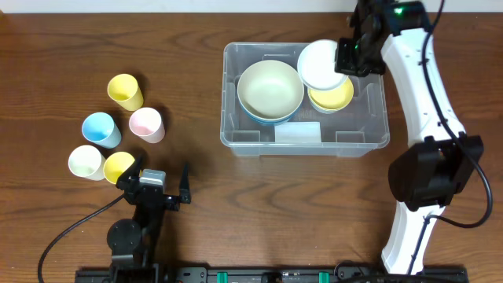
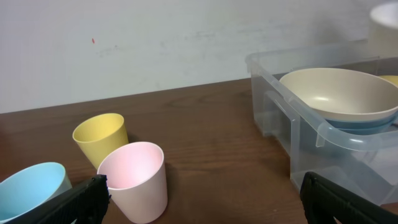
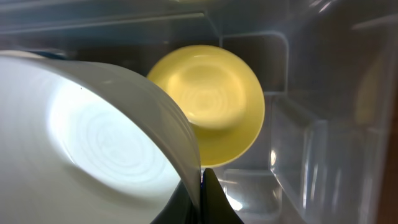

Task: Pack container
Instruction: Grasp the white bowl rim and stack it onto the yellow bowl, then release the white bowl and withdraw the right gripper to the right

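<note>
Overhead, container (image 1: 368,126) holding cream bowl (image 1: 270,88), yellow bowl (image 1: 334,99)

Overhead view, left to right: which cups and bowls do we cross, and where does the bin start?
white cup → blue cup → pink cup → container left wall → cream bowl → white bowl

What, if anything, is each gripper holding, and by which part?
The right gripper pinches the white bowl by its rim, above the container. The left gripper is open and holds nothing.
</note>
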